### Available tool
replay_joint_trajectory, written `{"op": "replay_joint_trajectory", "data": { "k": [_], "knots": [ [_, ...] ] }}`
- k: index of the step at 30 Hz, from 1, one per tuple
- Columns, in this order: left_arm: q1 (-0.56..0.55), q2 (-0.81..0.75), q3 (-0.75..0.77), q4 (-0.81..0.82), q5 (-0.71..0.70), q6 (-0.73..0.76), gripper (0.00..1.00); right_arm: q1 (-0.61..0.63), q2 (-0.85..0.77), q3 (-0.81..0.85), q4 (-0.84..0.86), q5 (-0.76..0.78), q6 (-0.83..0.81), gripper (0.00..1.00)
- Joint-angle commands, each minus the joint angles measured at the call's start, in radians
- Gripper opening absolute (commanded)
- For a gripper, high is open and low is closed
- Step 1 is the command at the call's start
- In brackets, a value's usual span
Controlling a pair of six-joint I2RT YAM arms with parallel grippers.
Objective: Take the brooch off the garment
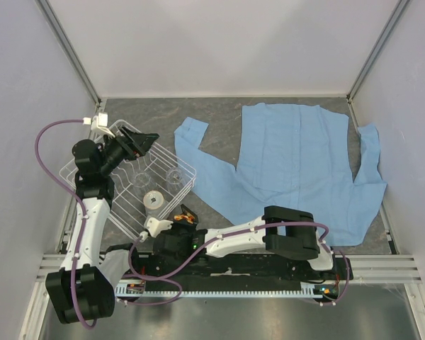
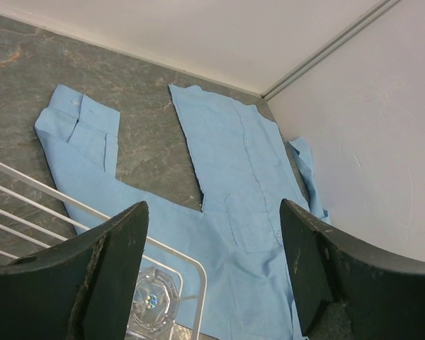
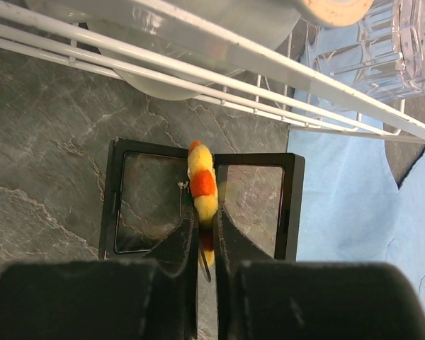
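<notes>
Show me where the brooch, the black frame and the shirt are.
brooch (image 3: 202,185): right wrist view, its red centre.
black frame (image 3: 292,205): right wrist view, right-hand rim.
shirt (image 1: 297,156): top external view, middle of the body.

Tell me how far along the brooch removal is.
Done: the brooch is off the shirt, which lies spread on the table. In hand: the right pincer grips the brooch edge-on, over the black frame beside the wire basket. Left: releasing it there, probably. The left pincer is open, holding nothing.
</notes>
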Motion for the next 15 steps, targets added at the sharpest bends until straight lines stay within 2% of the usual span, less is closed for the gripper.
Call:
{"op": "replay_joint_trajectory", "data": {
  "k": [1, 5, 15],
  "knots": [
    [0.009, 0.002, -0.003, 0.052, 0.027, -0.029, 0.81, -0.001, -0.004, 0.013, 0.011, -0.028, 0.009, 0.15],
    [0.009, 0.002, -0.004, 0.053, 0.027, -0.029, 0.81, -0.001, -0.020, 0.007, 0.008, -0.062, 0.026, 0.25],
    [0.009, 0.008, -0.004, 0.055, 0.031, -0.031, 0.80, 0.005, -0.066, -0.003, -0.004, -0.094, 0.052, 0.36]
  ]
}}
